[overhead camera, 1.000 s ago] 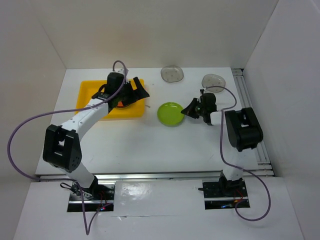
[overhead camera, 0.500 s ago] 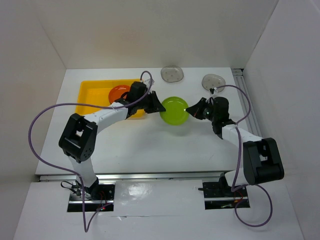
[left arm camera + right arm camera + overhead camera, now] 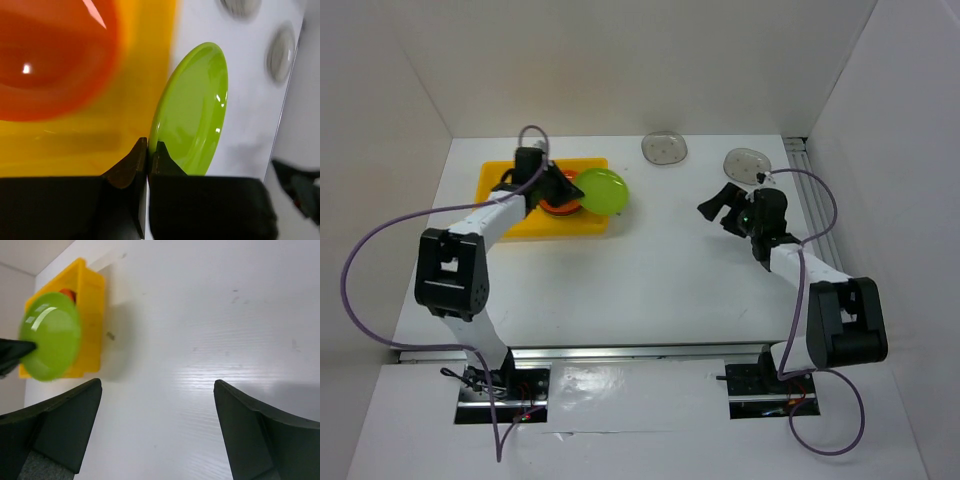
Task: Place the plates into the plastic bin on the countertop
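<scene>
A lime green plate (image 3: 602, 192) hangs tilted over the right end of the yellow plastic bin (image 3: 498, 184), with my left gripper (image 3: 570, 190) shut on its rim. In the left wrist view the fingertips (image 3: 159, 152) pinch the green plate's (image 3: 195, 107) edge above the bin (image 3: 100, 140). An orange plate (image 3: 50, 55) lies inside the bin. Two grey translucent plates (image 3: 665, 148) (image 3: 747, 162) rest on the countertop (image 3: 650, 280) at the back. My right gripper (image 3: 717, 205) stands open and empty, well right of the bin. From the right wrist view, the green plate (image 3: 50, 335) shows far off in front of the bin (image 3: 92, 305).
White walls bound the countertop on the left, back and right. A metal rail (image 3: 817, 225) runs along the right edge. The left arm's purple cable (image 3: 360, 260) loops over the left side, and the right arm's cable (image 3: 810, 190) arcs near the rail.
The green plate passed from the right gripper to the left one, which closed on its rim and carried it left to the bin. The right gripper opened and drew back.
</scene>
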`<state>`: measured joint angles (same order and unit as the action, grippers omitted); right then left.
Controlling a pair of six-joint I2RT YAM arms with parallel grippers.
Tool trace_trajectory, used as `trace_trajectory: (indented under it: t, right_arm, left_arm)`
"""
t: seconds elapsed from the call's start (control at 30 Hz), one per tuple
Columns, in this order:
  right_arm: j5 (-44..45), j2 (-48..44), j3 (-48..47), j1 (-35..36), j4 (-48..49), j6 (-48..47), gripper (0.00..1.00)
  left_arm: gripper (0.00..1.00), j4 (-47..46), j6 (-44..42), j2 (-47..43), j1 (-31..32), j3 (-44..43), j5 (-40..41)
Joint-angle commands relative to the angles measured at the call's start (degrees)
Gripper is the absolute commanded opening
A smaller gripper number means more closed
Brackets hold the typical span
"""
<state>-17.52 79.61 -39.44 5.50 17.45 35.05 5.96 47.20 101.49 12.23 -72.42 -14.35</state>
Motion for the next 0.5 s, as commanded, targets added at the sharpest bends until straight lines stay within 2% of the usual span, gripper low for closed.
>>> trace_trajectory:
  t: [0.0, 0.07, 0.17, 0.33, 0.37, 0.4, 0.47]
  right_arm:
    - [6.19, -1.22, -0.73, -2.59, -6.11, -1.30, 1.00]
    - [5.04, -1.22, 1.63, -3.29, -5.42, -1.30, 1.00]
    - [2.58, -1.92, 4.27, -4.52, -2.79, -2.52, 1.00]
    - [2.49, -1.75, 5.08, -7.42, -1.02, -3.06, 1.00]
    - [2.49, -1.74, 5.08, -8.39, -0.32, -2.19, 1.00]
    - [2.49, -1.74, 5.08, -9.27, 0.29, -1.05, 1.00]
    - [3.10, -1.13, 5.08, -11.47, 0.30, -0.51, 1.00]
  left_arm:
    - [0.00, -3.41, 2.72, -3.33, -9.75, 0.53, -0.86]
    - [0.00, -4.45, 2.72, -1.05, -14.22, -1.05, -3.82]
    - [0.00, -7.54, 2.72, 4.84, -17.67, -3.05, -9.10]
    - [0.00, -4.03, 0.09, 12.14, -19.52, -8.69, -8.33]
    - [0.03, -4.02, 0.09, 12.15, -19.52, -8.70, -7.80]
    - [0.10, -4.02, 0.09, 12.15, -19.52, -8.70, -7.28]
    - [0.52, -4.64, 0.09, 11.63, -20.05, -6.78, -6.66]
